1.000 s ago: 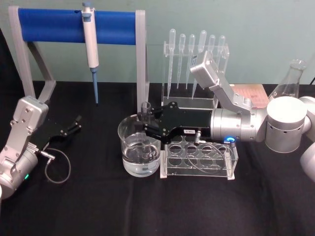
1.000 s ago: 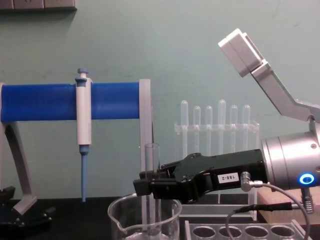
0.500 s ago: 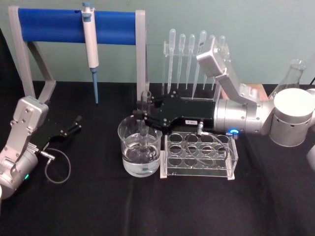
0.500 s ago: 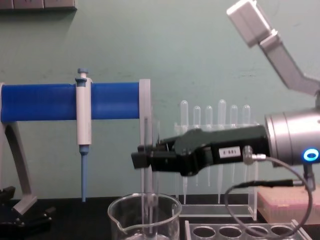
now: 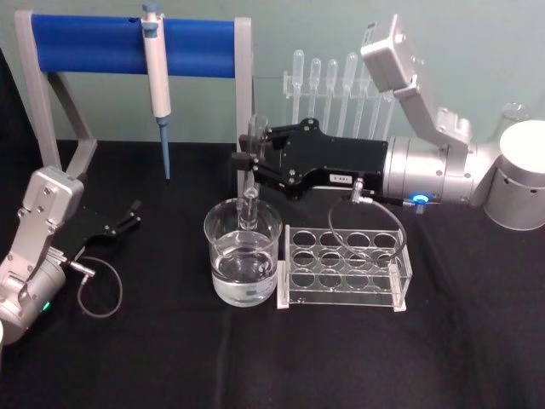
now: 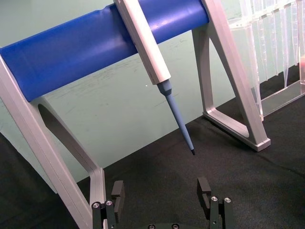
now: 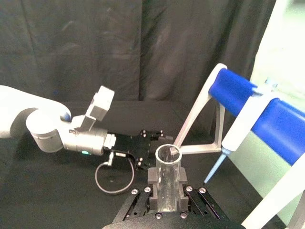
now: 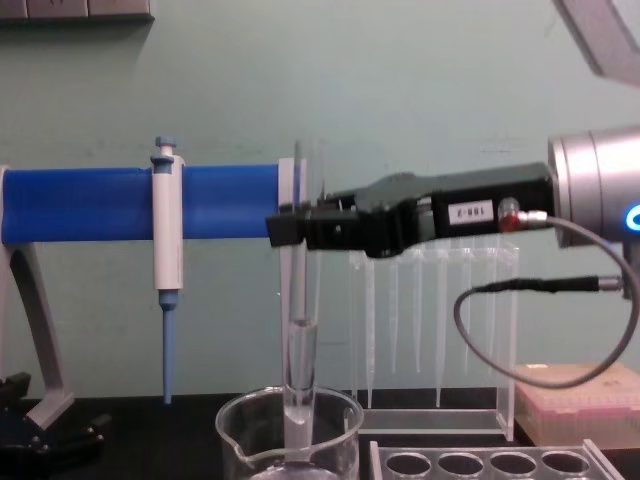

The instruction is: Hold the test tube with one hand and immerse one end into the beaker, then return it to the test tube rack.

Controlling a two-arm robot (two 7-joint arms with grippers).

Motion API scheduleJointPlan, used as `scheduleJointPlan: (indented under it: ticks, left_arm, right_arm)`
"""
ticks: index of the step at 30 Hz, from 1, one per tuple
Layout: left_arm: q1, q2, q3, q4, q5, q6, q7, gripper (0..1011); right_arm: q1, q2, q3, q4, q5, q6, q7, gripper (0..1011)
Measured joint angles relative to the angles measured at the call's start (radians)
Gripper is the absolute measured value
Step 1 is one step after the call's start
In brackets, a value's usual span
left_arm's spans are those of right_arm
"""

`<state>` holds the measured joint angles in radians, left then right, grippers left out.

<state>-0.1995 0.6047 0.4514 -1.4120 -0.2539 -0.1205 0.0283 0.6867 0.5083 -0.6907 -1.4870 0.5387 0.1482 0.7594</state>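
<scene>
The right gripper, jaws clamped on the test tube, held its wet end inside the beaker rim; a sideways move risked striking glass.

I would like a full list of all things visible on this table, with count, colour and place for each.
test tube: one, clear, upright over the beaker, held by the right hand
beaker: one, clear glass with clear liquid, table centre
tube rack: one, clear, beside the beaker on the robot's right, holes vacant
pipettor: one, white with blue tip, hanging on the blue bar
stand: one, blue bar on grey legs, back left
pipettes: several, clear, in a clear holder at the back
flask: one, clear, far right at the back
box: one, pinkish, behind the rack
tablecloth: one, black
right hand: black, shut on the test tube above the beaker
left hand: black, open, resting on the table at the left
</scene>
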Motion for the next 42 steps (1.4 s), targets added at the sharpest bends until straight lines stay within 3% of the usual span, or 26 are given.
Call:
scheduleJointPlan:
  ticks: [8,19,26,27,34,42]
  left_arm:
    - [0.000,0.000,0.000,0.000,0.000,0.000,0.000,1000]
    - [0.000,0.000,0.000,0.000,0.000,0.000,0.000,1000]
    - [0.000,0.000,0.000,0.000,0.000,0.000,0.000,1000]
    - [0.000,0.000,0.000,0.000,0.000,0.000,0.000,1000]
    - [0.000,0.000,0.000,0.000,0.000,0.000,0.000,1000]
    - [0.000,0.000,0.000,0.000,0.000,0.000,0.000,1000]
  right_arm:
    - [0.004,0.023,0.016,-0.058,0.029,0.027,-0.021,225]
    - [-0.042,0.120,0.064,-0.194,0.067,0.046,-0.064,225]
    - [-0.110,0.212,0.115,-0.282,0.097,0.051,-0.095,226]
    - [-0.110,0.212,0.115,-0.282,0.097,0.051,-0.095,226]
    - [-0.212,0.294,0.175,-0.332,0.128,0.016,-0.121,225]
    - [-0.283,0.316,0.210,-0.334,0.140,-0.006,-0.141,225]
